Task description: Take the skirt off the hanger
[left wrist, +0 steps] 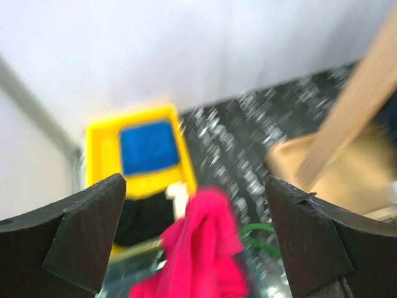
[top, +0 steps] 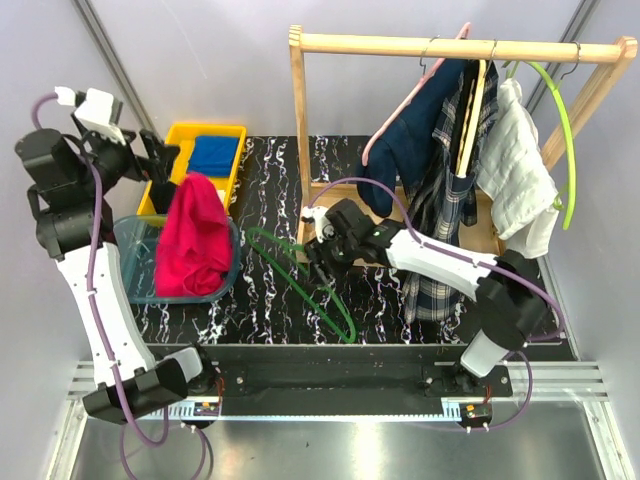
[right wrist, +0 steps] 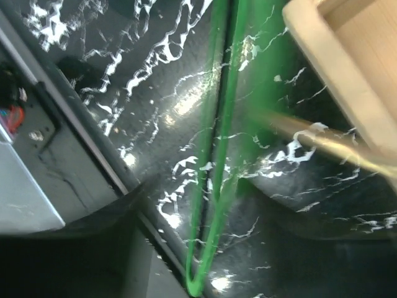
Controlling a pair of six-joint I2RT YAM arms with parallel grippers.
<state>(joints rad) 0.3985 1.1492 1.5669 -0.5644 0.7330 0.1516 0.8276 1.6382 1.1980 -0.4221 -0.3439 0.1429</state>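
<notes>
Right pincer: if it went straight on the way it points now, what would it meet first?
Most likely the green hanger lying on the marbled table, straight ahead of the right pincer; blur makes the gap hard to judge.

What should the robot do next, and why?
Probably lower the right gripper to the green hanger lying on the table and grasp the hanger, since the gripper is already open just above it.

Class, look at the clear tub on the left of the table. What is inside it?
A red cloth fills the clear tub and bulges up over its rim. Anything lying beneath the cloth cannot be seen, because the cloth covers it.
</notes>
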